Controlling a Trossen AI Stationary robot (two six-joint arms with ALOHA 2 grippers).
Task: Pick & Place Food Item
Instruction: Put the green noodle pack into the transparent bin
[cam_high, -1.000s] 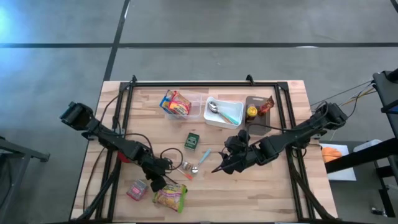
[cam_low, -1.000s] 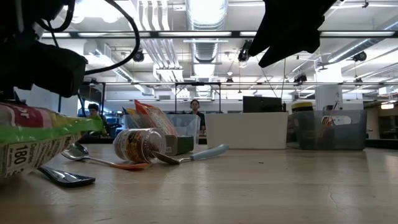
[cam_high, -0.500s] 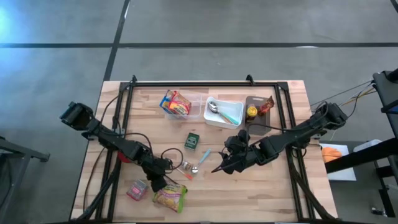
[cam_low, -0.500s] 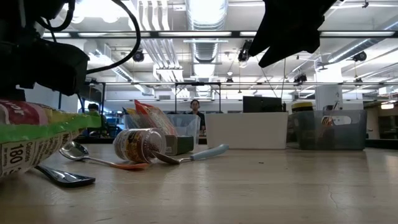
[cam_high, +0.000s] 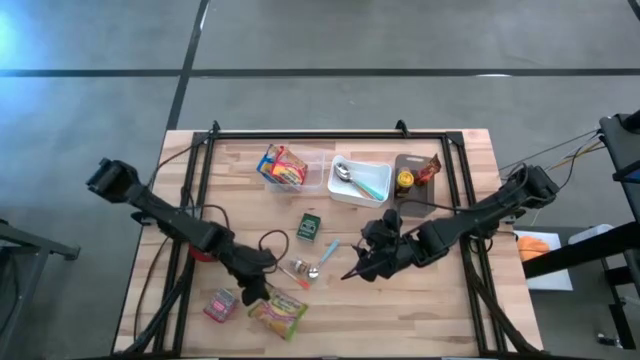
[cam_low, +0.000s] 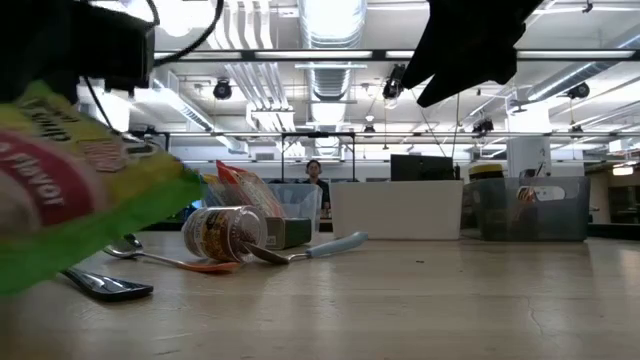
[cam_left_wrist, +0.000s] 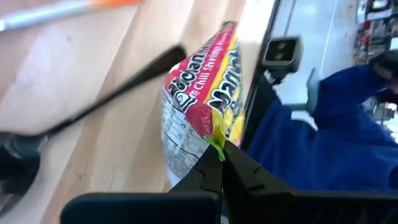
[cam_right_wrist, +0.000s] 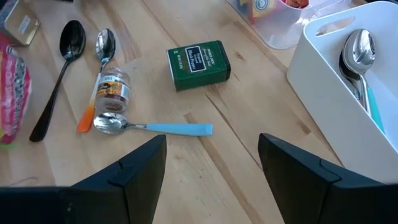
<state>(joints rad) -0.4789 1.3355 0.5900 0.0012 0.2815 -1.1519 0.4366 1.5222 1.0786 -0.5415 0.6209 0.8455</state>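
Gripping: left gripper (cam_left_wrist: 222, 163) pinched together on the top seam of the packet (cam_left_wrist: 202, 106), near the table's front edge, left of centre.
Packet: green, red and yellow noodle bag (cam_high: 277, 314); in the low view (cam_low: 70, 190) tilted and raised, filling the left of the picture; whether any part touches the wood cannot be told.
Beside packet: small pink box (cam_high: 219, 304) just to its left, closer to the front-left corner.
Right gripper: fingers apart (cam_right_wrist: 211, 171), holding nothing, hovering over the table (cam_high: 420, 310) right of centre.
Middle of table: green box (cam_right_wrist: 198, 63); small jar (cam_right_wrist: 111, 88) on its side; blue-handled spoon (cam_right_wrist: 152, 127) just beside the jar; orange-handled spoon (cam_right_wrist: 98, 74) and black spoon (cam_right_wrist: 61, 71) towards the left.
Back edge, left to right: clear tub (cam_high: 298, 172) with a colourful snack bag (cam_high: 282, 165); white bin (cam_high: 362, 182) with spoons inside; dark tray (cam_high: 414, 176) with a yellow-lidded jar (cam_high: 404, 181).
Bins: touching or nearly so, side by side along the back.
Beyond the table: person (cam_low: 316, 180) far off in the low view; blue cloth (cam_left_wrist: 323, 134) in the left wrist view.
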